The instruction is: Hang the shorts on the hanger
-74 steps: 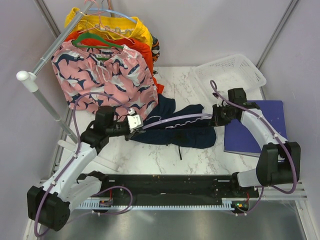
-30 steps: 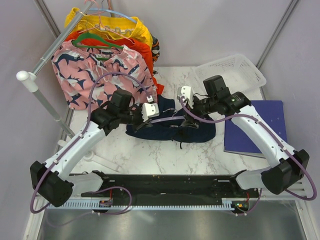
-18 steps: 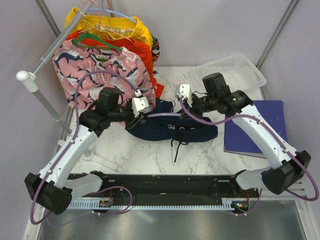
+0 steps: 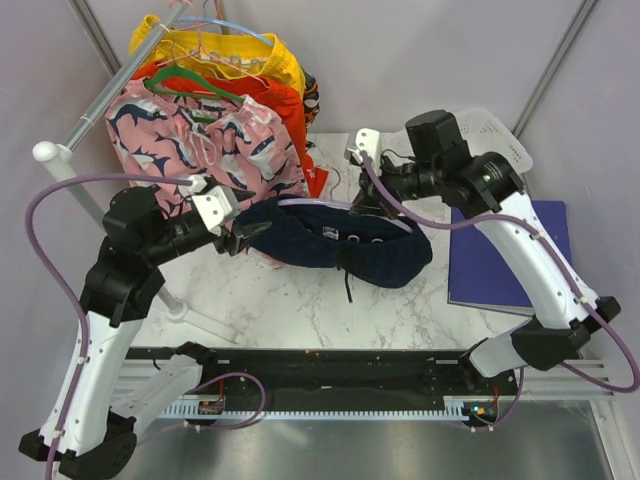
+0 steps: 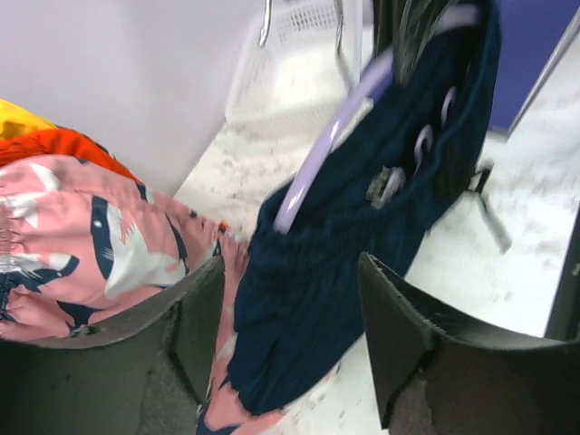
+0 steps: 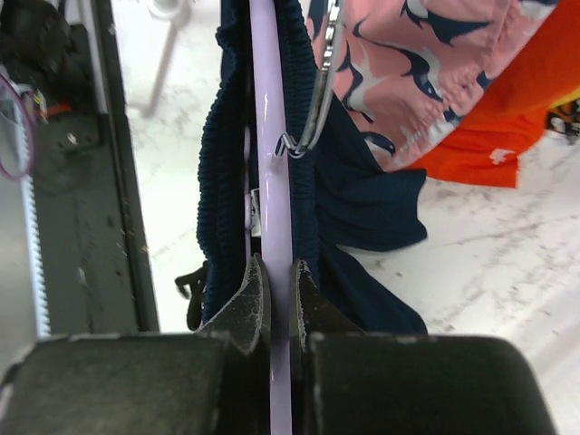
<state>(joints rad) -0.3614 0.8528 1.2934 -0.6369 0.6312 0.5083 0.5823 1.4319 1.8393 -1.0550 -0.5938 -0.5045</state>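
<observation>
White marble forms the desk [image 4: 300, 312], closed in by plain pale walls on the left, back and right. A black mounting frame [image 4: 330, 368] runs along the near edge. One slanted clothes rail [image 4: 105, 95] stands at the back left. It carries at least four garments: yellow shorts [image 4: 272, 55], orange shorts [image 4: 287, 105], pink shark-print shorts [image 4: 195, 135] and a dark patterned one behind. One white basket [image 4: 502, 140] sits in the back right corner, partly hidden by the right arm. One blue folder [image 4: 555, 235] lies flat by the right edge.

The shorts [image 4: 330, 245] are navy and hang over the middle of the desk on the hanger [image 6: 270, 163], whose pale bar runs along the elastic waistband. One drawstring [image 4: 347, 285] dangles below. Whether the hem touches the marble cannot be told. The left end of the shorts lies just beside the pink pair.

The right hand [image 4: 362, 207] has its fingers pressed together on the hanger bar near its right end. The left hand [image 4: 250, 235] is spread wide at the left end of the shorts, with the fabric showing between its fingers and nothing pinched.

Bare marble lies between the shorts and the black frame, and a narrower strip lies between the shorts and the folder.
</observation>
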